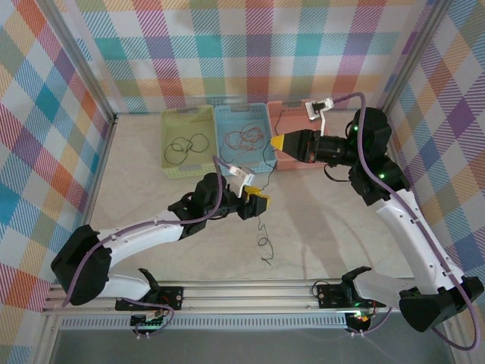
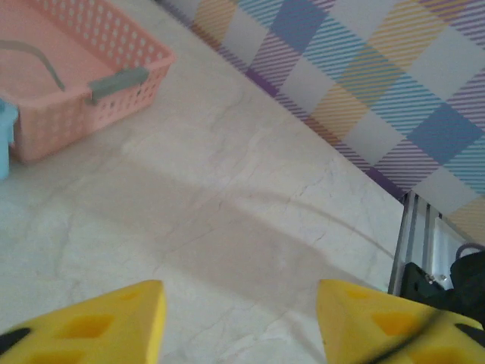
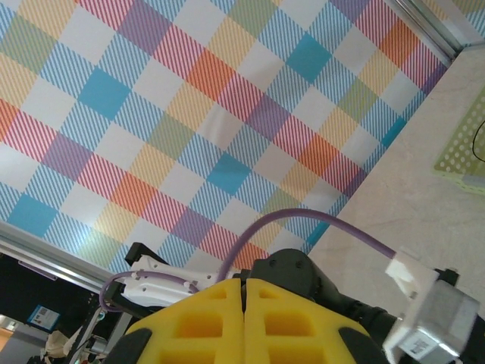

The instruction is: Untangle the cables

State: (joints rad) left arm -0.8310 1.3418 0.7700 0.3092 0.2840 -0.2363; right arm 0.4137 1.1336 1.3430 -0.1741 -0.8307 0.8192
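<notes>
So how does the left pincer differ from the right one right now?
The left pincer stands open with a clear gap; the right pincer is shut tight. The left pincer is over the middle of the table; the right pincer is by the pink basket. Both are yellow.

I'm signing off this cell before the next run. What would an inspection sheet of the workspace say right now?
Surface: pale stone-look table, no spills seen.
Job's things: black cables coiled in the green basket; orange-brown cables in the blue basket; a single black cable trails below the left gripper onto the table.
Clutter: nothing seen.
Grippers: left gripper has its fingers apart; right gripper is shut, by the pink basket.
Cables: lilac arm cable loops loosely.
Surroundings: checked walls.
</notes>
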